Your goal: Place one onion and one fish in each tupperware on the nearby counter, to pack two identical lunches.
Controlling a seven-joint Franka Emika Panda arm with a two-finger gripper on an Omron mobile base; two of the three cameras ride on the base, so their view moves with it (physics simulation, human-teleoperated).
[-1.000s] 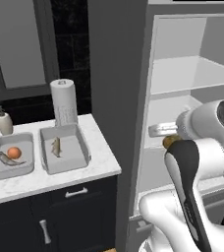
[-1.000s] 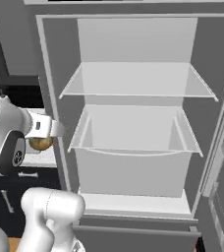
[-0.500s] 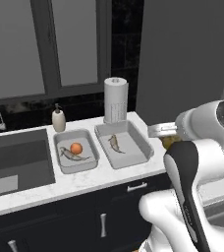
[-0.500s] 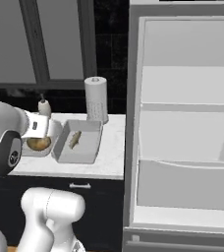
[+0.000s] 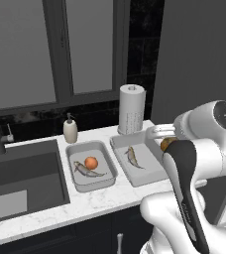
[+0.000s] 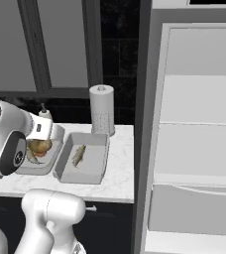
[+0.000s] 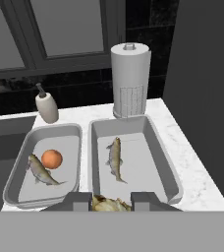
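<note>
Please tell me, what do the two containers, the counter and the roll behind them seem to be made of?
The two containers look like matte pale-grey plastic, with soft rounded corners and no glare; thin metal is also possible. The counter looks like polished white marble or an imitation, judging by its grey veins. The roll seems to be paper towel, white with a faint grid pattern, standing upright.

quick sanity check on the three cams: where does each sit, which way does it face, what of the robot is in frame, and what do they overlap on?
Left base view: behind the arm on its left, looking forward and down at the counter and sink; the white arm rises at lower right.
Right base view: behind on the right, facing the counter's end and the open fridge; the arm rises at lower left.
Hand view: on the hand, looking along the gripper, shut on the olive onion.
Shared: both containers, left and right, paper towel roll, soap bottle.
</note>
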